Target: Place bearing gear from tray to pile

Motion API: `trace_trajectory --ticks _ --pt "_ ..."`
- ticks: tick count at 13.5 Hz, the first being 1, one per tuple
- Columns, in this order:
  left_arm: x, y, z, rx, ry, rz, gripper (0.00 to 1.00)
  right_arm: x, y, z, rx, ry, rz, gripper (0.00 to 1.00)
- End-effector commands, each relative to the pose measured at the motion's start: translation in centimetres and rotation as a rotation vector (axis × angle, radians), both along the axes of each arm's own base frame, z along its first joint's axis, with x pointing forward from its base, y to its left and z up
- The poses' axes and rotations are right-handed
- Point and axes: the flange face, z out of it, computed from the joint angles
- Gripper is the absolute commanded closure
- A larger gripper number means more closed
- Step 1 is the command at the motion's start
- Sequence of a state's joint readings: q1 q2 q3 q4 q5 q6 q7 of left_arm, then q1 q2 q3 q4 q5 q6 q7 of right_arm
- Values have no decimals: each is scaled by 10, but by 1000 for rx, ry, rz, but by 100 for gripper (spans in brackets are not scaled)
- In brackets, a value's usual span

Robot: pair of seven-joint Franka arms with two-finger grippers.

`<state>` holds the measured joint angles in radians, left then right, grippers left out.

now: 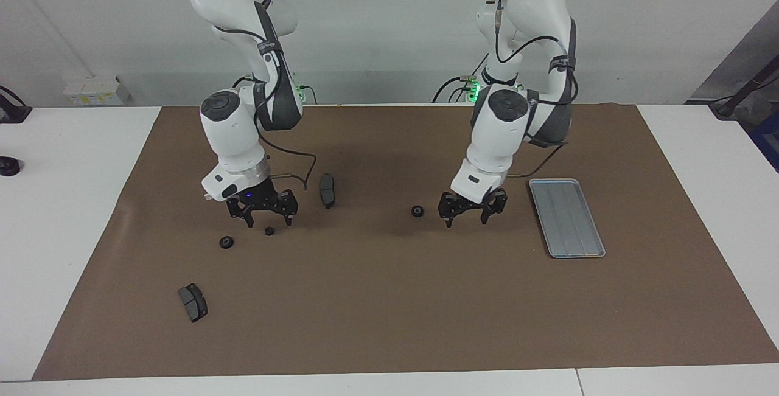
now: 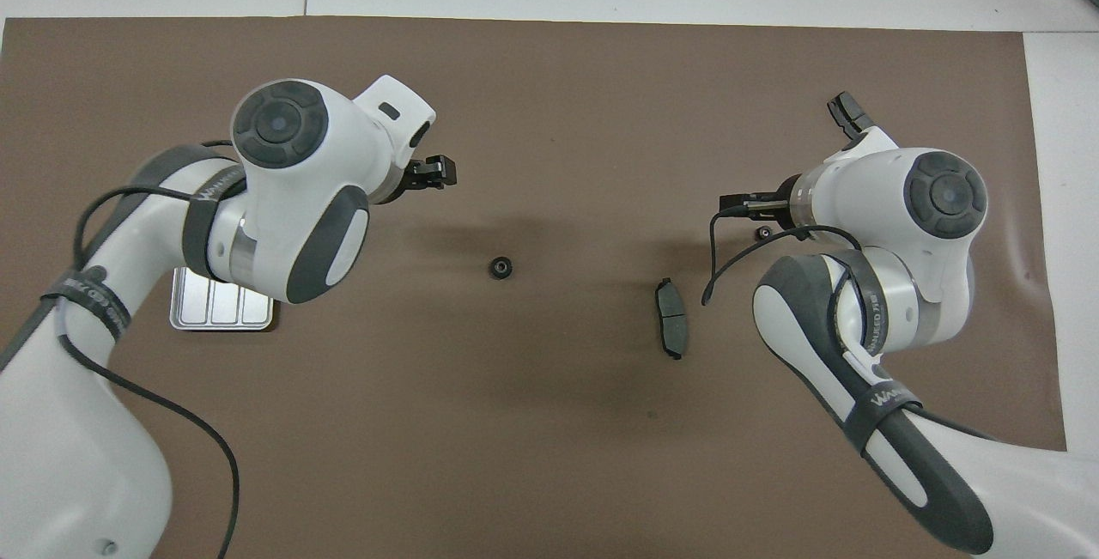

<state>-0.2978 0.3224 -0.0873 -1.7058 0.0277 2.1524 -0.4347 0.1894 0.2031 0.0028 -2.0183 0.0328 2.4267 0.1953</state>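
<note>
Here the bearing gear (image 1: 417, 211) lies on the surface just beside the left gripper (image 1: 472, 215), toward the right arm's end; both left and right gripper (image 1: 266, 216) gape empty.

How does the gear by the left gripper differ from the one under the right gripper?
The mid-mat gear lies alone beside the left gripper; the pile-side gear lies under the right gripper, near a third gear and a brake pad. The mid-mat gear looks larger. Both are dark, round, flat on the mat and unheld: both grippers are open.
</note>
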Motion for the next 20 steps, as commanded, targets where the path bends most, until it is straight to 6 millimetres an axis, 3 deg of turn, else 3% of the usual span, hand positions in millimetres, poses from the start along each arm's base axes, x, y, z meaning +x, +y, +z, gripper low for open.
trace_trajectory --ticks 1,3,7,8,11,14,16,20 --pt "8 61 48 13 55 -23 7 7 48 20 41 -2 -38 0" --pt "0 112 76 20 106 -8 7 -3 98 22 45 -6 -14 0" --pt "-31 199 126 40 183 -43 7 -5 186 29 31 8 -12 0" --pt "-38 210 138 39 177 -46 7 -6 211 30 18 0 -19 0" --pt "-53 212 161 42 153 -38 0 -3 280 7 -31 15 -43 0" --pt "-54 210 167 42 131 -34 0 -20 325 -20 -87 36 -3 0" --pt "-56 211 168 43 130 -34 0 -26 336 -38 -88 43 -3 0" --pt "-57 212 163 43 125 -39 0 -32 340 -55 -40 7 14 0"
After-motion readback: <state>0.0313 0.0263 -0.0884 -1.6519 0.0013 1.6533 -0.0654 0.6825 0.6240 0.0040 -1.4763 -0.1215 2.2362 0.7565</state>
